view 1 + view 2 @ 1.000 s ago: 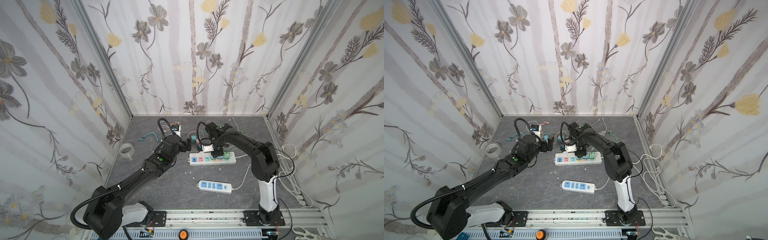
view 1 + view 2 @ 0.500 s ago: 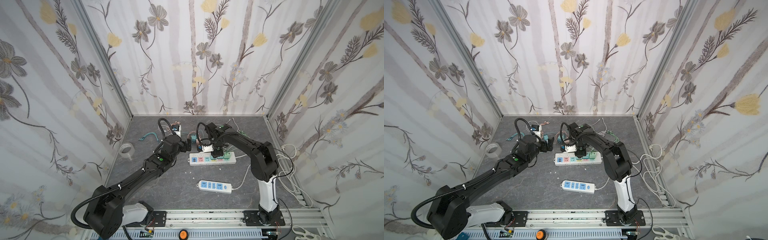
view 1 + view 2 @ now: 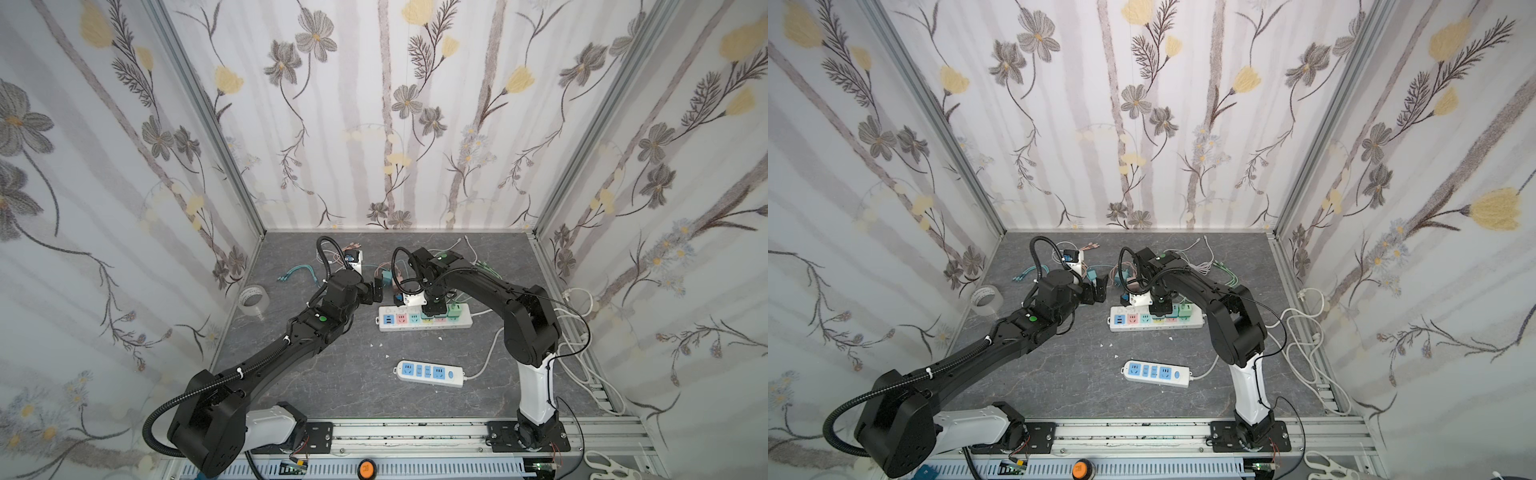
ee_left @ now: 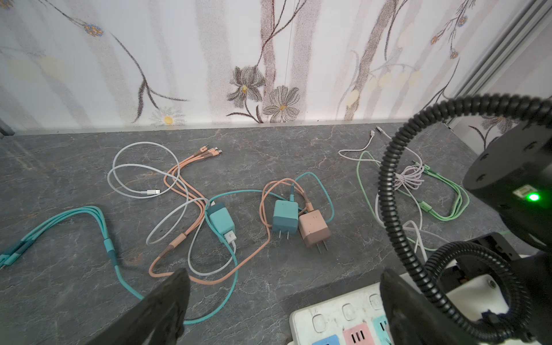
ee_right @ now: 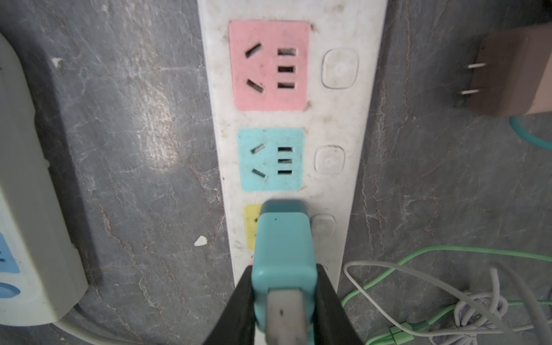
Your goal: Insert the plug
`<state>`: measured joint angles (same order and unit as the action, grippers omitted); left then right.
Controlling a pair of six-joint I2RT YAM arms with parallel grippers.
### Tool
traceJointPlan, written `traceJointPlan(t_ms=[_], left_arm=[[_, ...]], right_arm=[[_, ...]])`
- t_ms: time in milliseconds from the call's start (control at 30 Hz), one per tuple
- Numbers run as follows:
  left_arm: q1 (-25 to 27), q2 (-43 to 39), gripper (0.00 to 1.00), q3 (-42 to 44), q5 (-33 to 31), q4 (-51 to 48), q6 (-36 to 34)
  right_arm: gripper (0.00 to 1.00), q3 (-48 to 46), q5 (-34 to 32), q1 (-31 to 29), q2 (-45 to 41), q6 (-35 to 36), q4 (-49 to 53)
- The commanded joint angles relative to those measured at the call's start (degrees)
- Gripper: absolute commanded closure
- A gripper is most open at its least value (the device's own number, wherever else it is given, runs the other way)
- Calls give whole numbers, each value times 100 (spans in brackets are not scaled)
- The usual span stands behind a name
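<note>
In the right wrist view a teal plug (image 5: 283, 248) stands in the yellow socket (image 5: 250, 227) of the white power strip (image 5: 334, 125). My right gripper (image 5: 285, 270) has its black fingers pressed against both sides of the plug. The strip's pink and teal sockets beyond it are empty. In both top views the right gripper (image 3: 432, 309) (image 3: 1158, 307) points down onto the middle of the strip (image 3: 390, 326) (image 3: 1121, 328). My left gripper (image 4: 283, 276) (image 3: 376, 289) hangs open and holds nothing, just off the strip's left end.
Loose chargers lie behind the strip: two teal ones (image 4: 285, 216) (image 4: 221, 222) and a pink one (image 4: 313, 228), among tangled cables. Green plugs (image 3: 455, 309) sit in the strip's right end. A second strip with blue sockets (image 3: 428, 372) lies nearer. A tape roll (image 3: 253, 297) is by the left wall.
</note>
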<state>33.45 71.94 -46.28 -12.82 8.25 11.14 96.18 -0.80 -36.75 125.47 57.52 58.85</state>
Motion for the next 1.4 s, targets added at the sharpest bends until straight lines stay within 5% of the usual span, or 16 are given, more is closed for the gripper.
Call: traceJointPlan(t_ms=[0,200,267,967,1167,1367], left_arm=[[-6,-13,0,-39,-71,-6,-27],[-8,-84,0,-4,-127,-16,-158],[-4,-90,0,-8,-157,-33,-258],[0,295,0,-452,-357,-612,-484],[-5,751,0,-837,-702,-985,50],[175,1606,0,-1596,-1221,-1650,562]], right_arm=[[52,-36,32,-16,-164,-21,24],[27,-64,115,-16,-436,-82,216],[1,-60,113,-16,-515,-133,299],[1,-485,1176,53,-1943,-297,47],[1,-1679,1053,162,-3018,-1325,-2523],[1,-3049,-618,568,-4145,-4128,-5675]])
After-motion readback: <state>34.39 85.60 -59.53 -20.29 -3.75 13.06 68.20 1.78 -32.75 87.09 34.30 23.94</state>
